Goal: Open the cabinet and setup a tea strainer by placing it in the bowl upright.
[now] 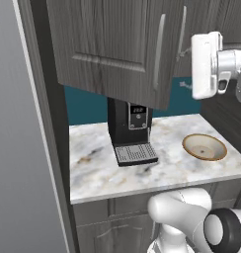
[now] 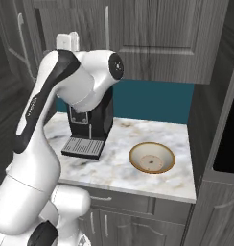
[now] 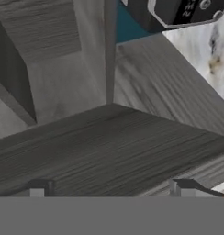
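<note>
The cabinet (image 1: 112, 49) already stands partly open, its left door swung out over the coffee machine (image 1: 130, 131). The jaws (image 3: 111, 193) are spread wide and hold nothing, hovering right at the inner side of the cabinet's open left door. The tea strainer cannot be made out yet. Well below the jaws, the bowl (image 2: 151, 158) waits empty on the counter (image 2: 114, 163). Finding, gripping and placing the strainer all remain.

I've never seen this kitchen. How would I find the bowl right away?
Look at the marble counter under the dark grey wall cabinet. A black coffee machine stands on it, and the bowl sits apart from it, toward the counter's other end. It is wide, shallow and tan with a brown rim, the only round thing there.
</note>
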